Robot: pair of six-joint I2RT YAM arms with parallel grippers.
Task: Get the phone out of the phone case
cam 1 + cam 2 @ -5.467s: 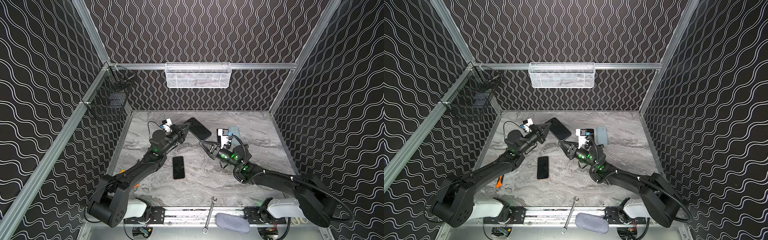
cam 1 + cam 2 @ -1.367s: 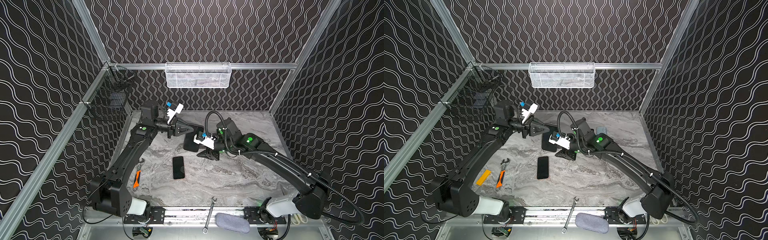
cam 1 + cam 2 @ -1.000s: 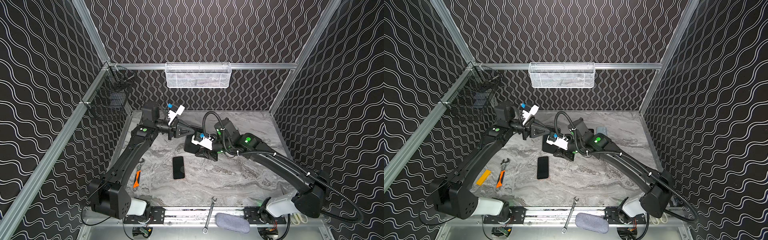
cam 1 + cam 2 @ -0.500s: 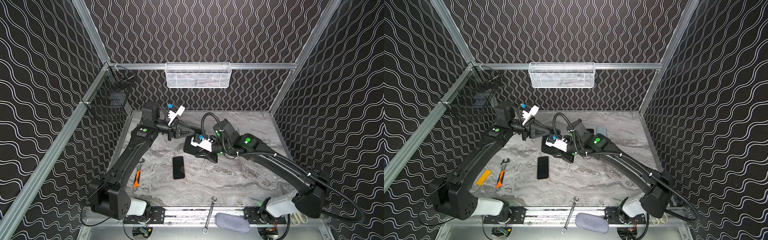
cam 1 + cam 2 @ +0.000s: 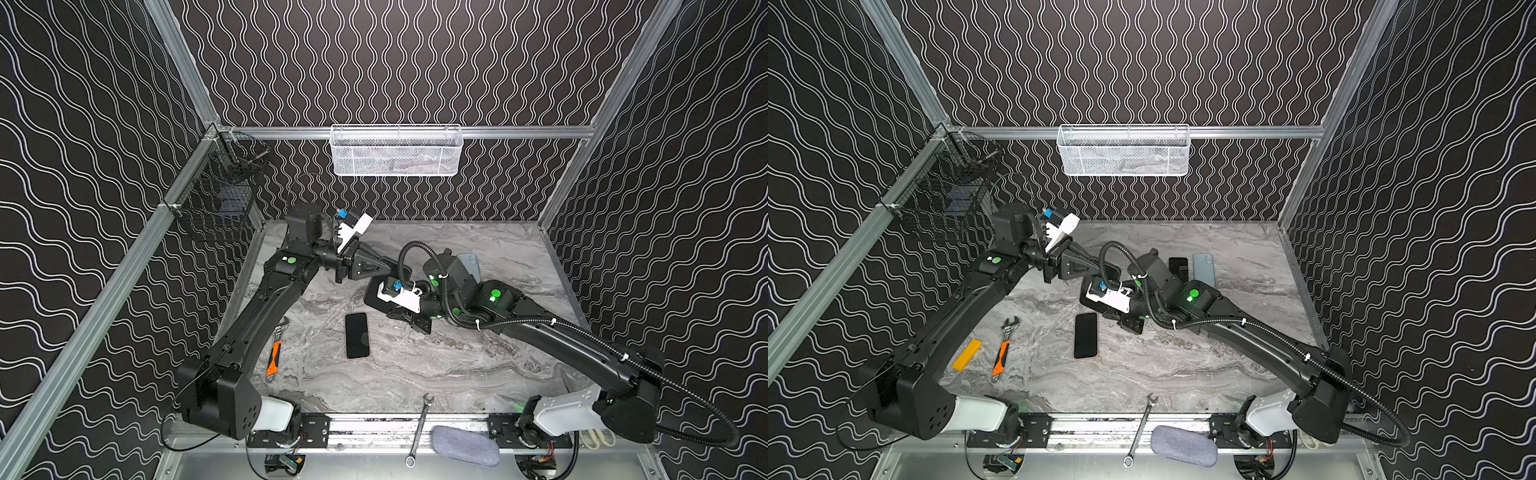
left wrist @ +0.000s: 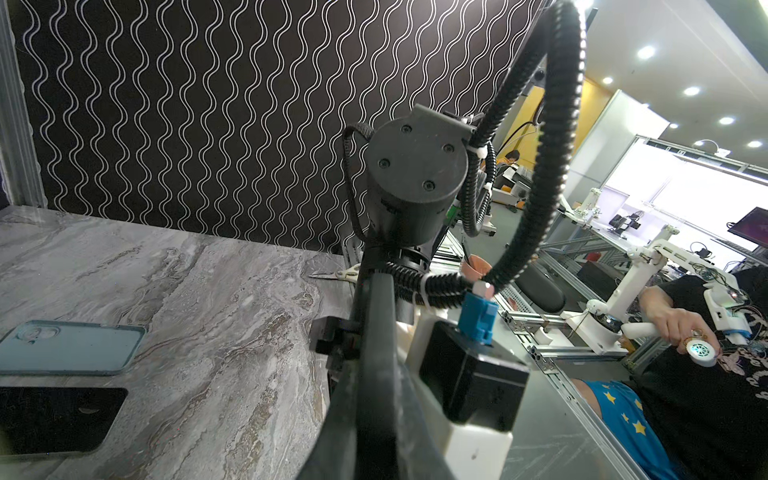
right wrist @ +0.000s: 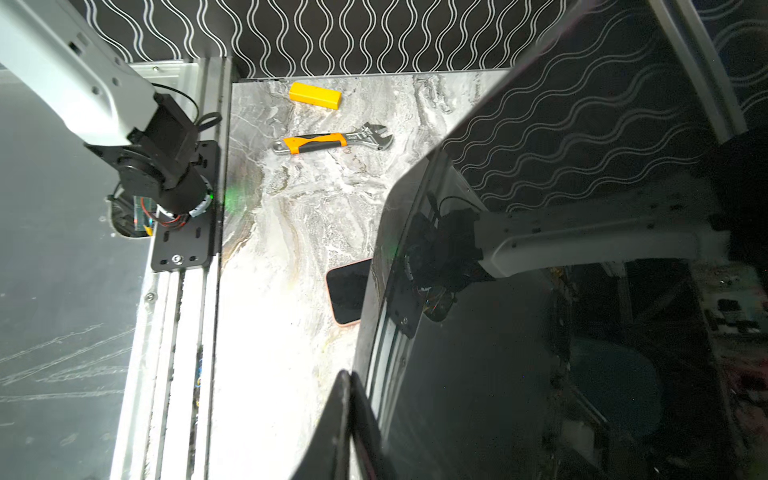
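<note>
We hold the phone (image 7: 540,332), snug in its case (image 5: 1087,291), lifted above the table (image 5: 415,374). The left gripper (image 5: 392,269) pinches one edge and the right gripper (image 7: 348,388) clamps another. Its glass looks slick, stiff and fragile; the case is probably pliable, so we would peel at a corner lip.

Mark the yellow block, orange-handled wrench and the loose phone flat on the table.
yellow block (image 5: 967,354): in a top view, middle of its top face.
orange-handled wrench (image 5: 1000,356): in a top view, on the orange handle.
loose phone (image 5: 1086,336): in a top view, centre of its dark screen.
</note>
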